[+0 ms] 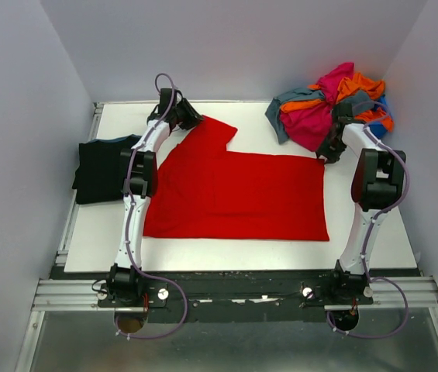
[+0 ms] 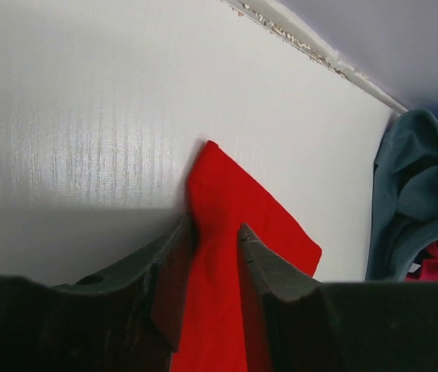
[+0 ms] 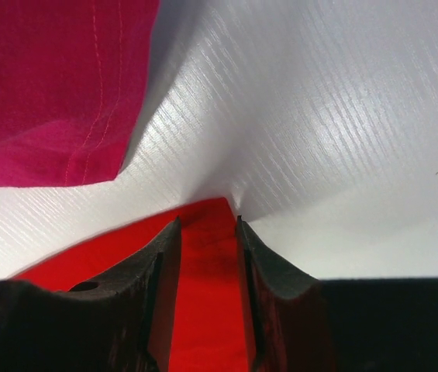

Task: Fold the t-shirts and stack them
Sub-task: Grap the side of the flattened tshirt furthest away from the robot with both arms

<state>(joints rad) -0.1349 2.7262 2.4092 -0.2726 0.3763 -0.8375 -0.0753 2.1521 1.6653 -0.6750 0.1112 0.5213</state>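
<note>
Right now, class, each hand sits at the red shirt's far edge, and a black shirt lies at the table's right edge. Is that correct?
No. The black shirt lies at the table's left edge, not its right; the top view shows it. The rest stands: the left hand and right hand each sit at the red shirt's far edge.
</note>
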